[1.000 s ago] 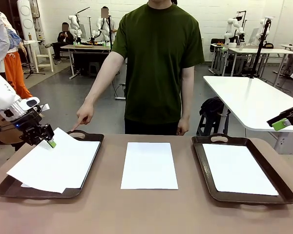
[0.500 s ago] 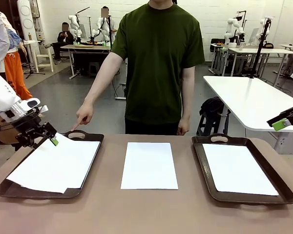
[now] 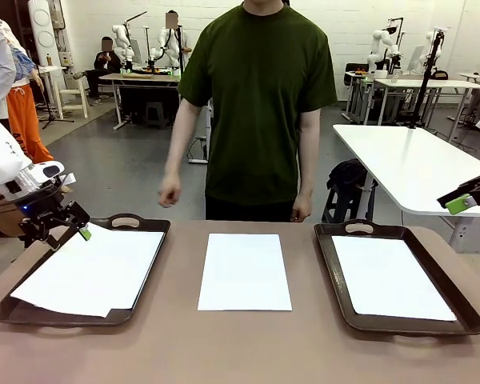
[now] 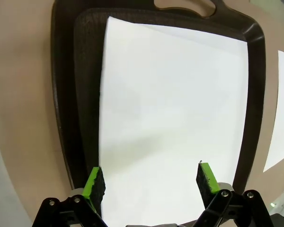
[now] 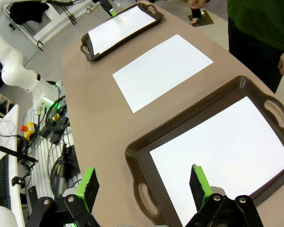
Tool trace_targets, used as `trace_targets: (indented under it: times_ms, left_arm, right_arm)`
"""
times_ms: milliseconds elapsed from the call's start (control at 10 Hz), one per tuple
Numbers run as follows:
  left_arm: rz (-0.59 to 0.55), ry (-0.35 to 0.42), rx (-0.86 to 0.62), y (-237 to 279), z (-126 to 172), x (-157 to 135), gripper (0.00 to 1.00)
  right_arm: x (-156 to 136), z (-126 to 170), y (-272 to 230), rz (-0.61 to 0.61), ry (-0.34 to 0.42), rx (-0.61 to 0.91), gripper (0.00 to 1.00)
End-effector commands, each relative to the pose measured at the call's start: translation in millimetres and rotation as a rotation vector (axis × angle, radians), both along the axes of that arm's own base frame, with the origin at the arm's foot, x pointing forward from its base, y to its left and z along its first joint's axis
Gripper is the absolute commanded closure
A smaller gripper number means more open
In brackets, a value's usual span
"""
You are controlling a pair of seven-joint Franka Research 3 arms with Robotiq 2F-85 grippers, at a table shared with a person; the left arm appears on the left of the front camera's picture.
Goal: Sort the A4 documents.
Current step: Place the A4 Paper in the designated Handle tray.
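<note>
Four A4 documents show as white sheets. One [image 3: 92, 272] lies slightly askew on another in the left brown tray [image 3: 148, 276], also below my fingers in the left wrist view as a sheet [image 4: 175, 118]. A third lies bare on the table's middle. A fourth [image 3: 390, 276] rests in the right tray [image 3: 330, 272]. My left gripper [image 3: 64, 230] hovers open at the left tray's far left corner, its jaws [image 4: 151, 178] apart above the sheet. My right gripper [image 3: 464, 202] is open, raised off the table's right side, and looks down on the right tray's sheet [image 5: 217, 151] past the gripper [image 5: 144, 184].
A person in a dark green shirt stands at the far side, one hand [image 3: 170, 192] hanging loosely clenched above the table's far edge. The right wrist view also takes in the middle sheet [image 5: 162, 71] and the left tray [image 5: 120, 26]. Bare brown tabletop [image 3: 240, 344] runs along the front.
My left gripper opened and let go of the sheet, which settled flat in the left tray; the gripper drew back leftward. The person's pointing hand pulled away from the tray.
</note>
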State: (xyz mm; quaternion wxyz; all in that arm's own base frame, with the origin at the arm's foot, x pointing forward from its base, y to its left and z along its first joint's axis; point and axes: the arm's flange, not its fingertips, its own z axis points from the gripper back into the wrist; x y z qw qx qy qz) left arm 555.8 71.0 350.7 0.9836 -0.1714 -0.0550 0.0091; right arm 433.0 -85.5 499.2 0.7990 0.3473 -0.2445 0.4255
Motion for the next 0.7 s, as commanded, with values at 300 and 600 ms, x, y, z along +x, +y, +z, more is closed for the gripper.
trace_targets:
  times_ms: [300,600]
  left_arm:
    - [0.012,-0.07,-0.096,-14.6,26.4,7.7,0.0]
    - [0.001,-0.034,0.001,-4.0,12.7,2.8,0.0]
  right_arm:
    - [-0.5,0.0,0.5,0.007,-0.003,0.002,0.0]
    - [-0.5,0.0,0.5,0.007,-0.003,0.002,0.0]
